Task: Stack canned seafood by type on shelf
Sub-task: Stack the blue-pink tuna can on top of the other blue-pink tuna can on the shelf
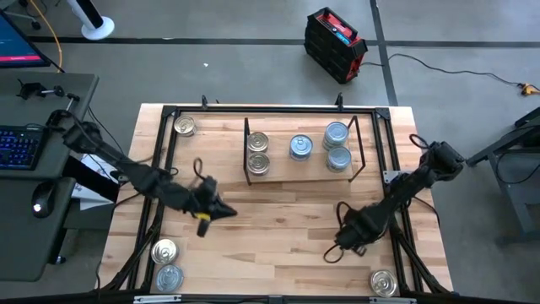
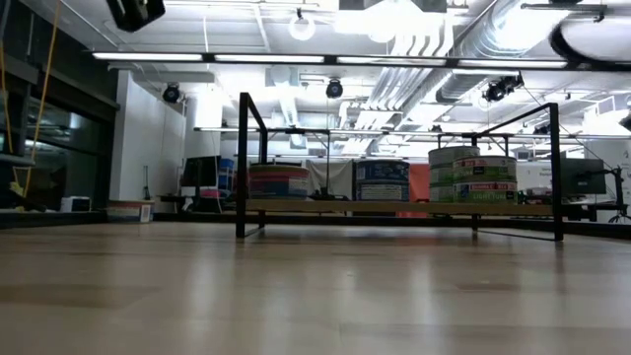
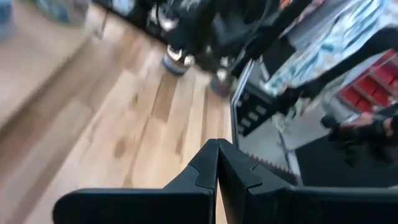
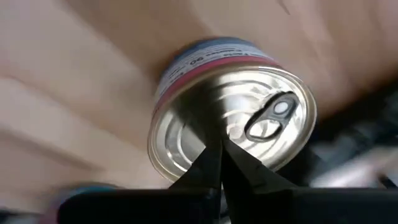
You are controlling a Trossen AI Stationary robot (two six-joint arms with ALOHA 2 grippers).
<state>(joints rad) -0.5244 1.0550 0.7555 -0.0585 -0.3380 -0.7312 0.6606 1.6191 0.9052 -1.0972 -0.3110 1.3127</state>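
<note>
The shelf [image 1: 304, 175] is a light-wood board with black end brackets, standing at the table's far middle. On it rest two gold-lidded tins [image 1: 257, 152], one silver-blue tin [image 1: 301, 148] and two more silver-blue ones [image 1: 337, 145]. In the low view they show as stacks [image 2: 471, 173]. Loose tins lie at the far left [image 1: 184, 127], the near left [image 1: 166, 263] and the near right [image 1: 382, 283]. My left gripper [image 1: 224, 211] is shut over bare table, left of centre. My right gripper [image 1: 346, 241] is shut, up and left of the near-right tin [image 4: 230, 121], which fills its wrist view.
A black frame [image 1: 160, 169] runs around the tabletop's edges. Open wood lies between the two grippers [image 1: 283, 224] and in front of the shelf. Off the table are a desk with a keyboard [image 1: 17, 143] at the left and a red-black case [image 1: 335, 34] on the floor.
</note>
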